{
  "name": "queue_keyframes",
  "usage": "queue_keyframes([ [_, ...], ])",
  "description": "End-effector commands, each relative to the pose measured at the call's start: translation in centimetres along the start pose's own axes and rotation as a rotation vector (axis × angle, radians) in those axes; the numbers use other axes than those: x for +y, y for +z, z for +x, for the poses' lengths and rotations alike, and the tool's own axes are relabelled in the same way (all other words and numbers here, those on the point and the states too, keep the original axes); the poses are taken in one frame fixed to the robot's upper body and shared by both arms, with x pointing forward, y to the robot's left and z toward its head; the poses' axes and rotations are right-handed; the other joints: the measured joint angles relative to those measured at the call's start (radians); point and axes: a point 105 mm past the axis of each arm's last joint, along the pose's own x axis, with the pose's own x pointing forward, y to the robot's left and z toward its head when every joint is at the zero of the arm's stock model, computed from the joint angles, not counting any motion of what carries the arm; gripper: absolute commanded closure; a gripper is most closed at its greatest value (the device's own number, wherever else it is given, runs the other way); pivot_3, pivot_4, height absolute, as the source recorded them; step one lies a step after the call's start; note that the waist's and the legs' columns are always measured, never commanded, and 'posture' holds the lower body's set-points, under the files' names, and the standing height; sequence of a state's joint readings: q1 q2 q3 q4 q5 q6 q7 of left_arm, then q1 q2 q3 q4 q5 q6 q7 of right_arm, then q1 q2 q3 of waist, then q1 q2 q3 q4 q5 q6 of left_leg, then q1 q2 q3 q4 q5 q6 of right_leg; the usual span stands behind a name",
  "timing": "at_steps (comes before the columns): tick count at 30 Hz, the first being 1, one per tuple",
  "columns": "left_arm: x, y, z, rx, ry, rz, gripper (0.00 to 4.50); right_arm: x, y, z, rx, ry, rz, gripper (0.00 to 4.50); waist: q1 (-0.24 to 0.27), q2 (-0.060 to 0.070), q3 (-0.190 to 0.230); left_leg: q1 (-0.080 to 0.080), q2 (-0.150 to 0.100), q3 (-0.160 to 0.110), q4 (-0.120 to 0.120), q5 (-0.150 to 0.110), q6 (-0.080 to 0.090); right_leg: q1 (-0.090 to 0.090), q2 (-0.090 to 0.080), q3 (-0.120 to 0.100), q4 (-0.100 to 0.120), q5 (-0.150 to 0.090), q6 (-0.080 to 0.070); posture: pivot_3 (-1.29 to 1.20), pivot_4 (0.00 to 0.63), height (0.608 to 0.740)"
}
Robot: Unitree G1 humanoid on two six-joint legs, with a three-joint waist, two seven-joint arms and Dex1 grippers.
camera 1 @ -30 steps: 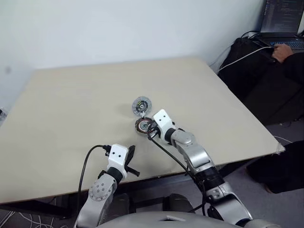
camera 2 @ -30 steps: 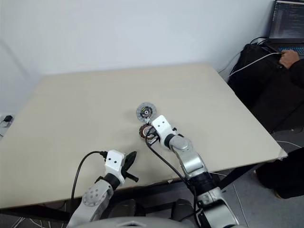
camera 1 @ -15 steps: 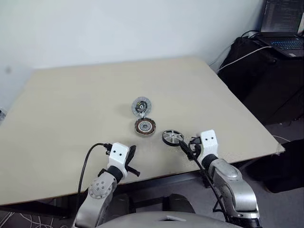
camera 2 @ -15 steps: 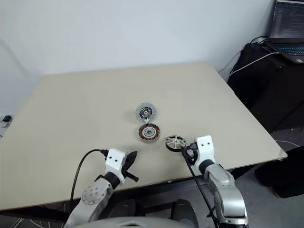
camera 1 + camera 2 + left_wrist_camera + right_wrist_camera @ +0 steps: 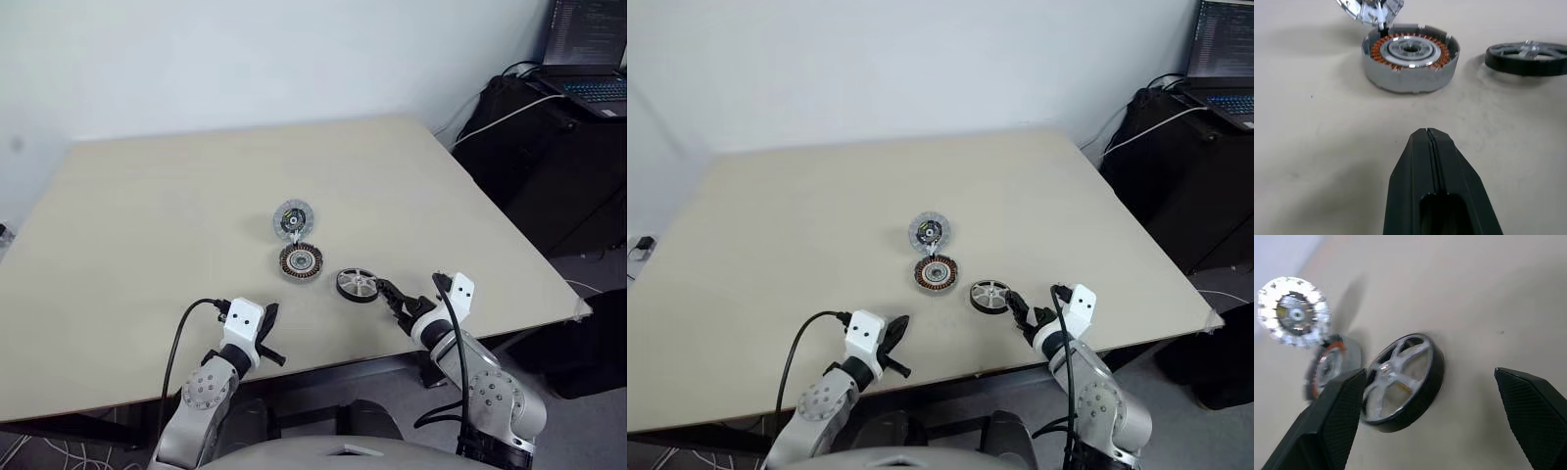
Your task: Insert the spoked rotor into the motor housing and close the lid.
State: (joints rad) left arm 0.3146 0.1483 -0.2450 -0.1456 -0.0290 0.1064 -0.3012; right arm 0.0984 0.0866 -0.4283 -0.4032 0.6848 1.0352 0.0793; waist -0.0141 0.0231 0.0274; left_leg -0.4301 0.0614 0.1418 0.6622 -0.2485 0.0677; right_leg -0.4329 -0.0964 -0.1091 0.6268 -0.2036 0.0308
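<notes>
1. Beige table (image 5: 147,196) bears three motor parts near its middle; no writing on them can be read.
2. Lid (image 5: 292,218) lies at 12 o'clock of the housing (image 5: 300,262), just beside it.
3. Rotor (image 5: 358,285) lies flat at 4 o'clock of the housing, apart from it.
4. Right gripper (image 5: 405,306) stands wide open, holding nothing, just beside the rotor at its 4 o'clock.
5. Left gripper (image 5: 269,333) is closed and empty, at 7 o'clock of the housing.

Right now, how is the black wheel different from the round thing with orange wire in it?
The spoked rotor has a black rim and open silver spokes; the motor housing has grey walls and a ring of copper windings. The rotor lies just ahead of the open right hand; the housing lies next to the lid. Both are round and lie flat on the table.
</notes>
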Motion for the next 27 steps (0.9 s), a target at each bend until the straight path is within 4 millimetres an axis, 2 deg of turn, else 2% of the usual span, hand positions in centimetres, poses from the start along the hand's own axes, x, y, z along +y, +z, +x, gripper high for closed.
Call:
queue_keyframes([
  [1, 0.2, 0.8, 0.2, -0.049, 0.002, 0.009, 4.50, 2.3, -0.6, 0.5, 0.028, 0.104, 0.092, 0.03, 0.000, 0.000, 0.000, 0.000, 0.000, 0.000, 0.000, 0.000, 0.000, 0.000, 0.000, 0.000, 0.000, 0.000, 0.000, 0.00, 0.000, 0.740],
  [7, 0.6, -0.2, 0.1, -0.042, 0.010, 0.004, 4.50, 3.0, -1.6, 0.7, 0.088, 0.141, 0.153, 0.03, -0.001, 0.001, -0.001, 0.001, 0.000, 0.000, 0.000, 0.000, 0.000, 0.001, 0.000, 0.000, 0.000, 0.000, 0.000, 0.00, 0.000, 0.740],
  [13, 0.6, -0.8, 0.1, -0.040, 0.014, 0.003, 4.50, 2.5, -2.2, 1.4, 0.111, 0.129, 0.202, 0.03, -0.001, 0.001, -0.001, 0.001, 0.000, 0.000, 0.001, 0.000, 0.000, 0.001, 0.000, 0.000, 0.000, 0.000, 0.000, 0.00, 0.000, 0.740],
  [21, 0.6, -0.4, 0.2, -0.054, 0.014, 0.009, 4.50, 2.6, -1.8, 2.0, 0.066, 0.159, 0.269, 0.03, -0.004, 0.001, -0.001, 0.001, 0.000, 0.000, 0.001, 0.000, 0.000, 0.002, 0.000, 0.000, 0.000, 0.000, 0.000, 0.00, 0.000, 0.740],
  [24, 0.5, 0.0, 0.2, -0.070, 0.009, 0.014, 4.50, 2.8, -1.4, 2.1, 0.037, 0.178, 0.299, 0.62, -0.005, 0.001, -0.001, 0.001, 0.000, 0.000, 0.001, 0.000, 0.000, 0.001, 0.000, 0.000, 0.000, 0.000, 0.000, 0.00, 0.000, 0.740],
  [27, 0.3, 1.0, 0.2, -0.107, 0.001, 0.026, 4.50, 2.9, -1.3, 2.1, 0.024, 0.185, 0.314, 1.57, -0.005, 0.001, -0.001, 0.001, 0.000, 0.000, 0.001, 0.000, 0.000, 0.001, 0.000, 0.000, 0.000, 0.000, 0.000, 0.00, 0.000, 0.740],
])
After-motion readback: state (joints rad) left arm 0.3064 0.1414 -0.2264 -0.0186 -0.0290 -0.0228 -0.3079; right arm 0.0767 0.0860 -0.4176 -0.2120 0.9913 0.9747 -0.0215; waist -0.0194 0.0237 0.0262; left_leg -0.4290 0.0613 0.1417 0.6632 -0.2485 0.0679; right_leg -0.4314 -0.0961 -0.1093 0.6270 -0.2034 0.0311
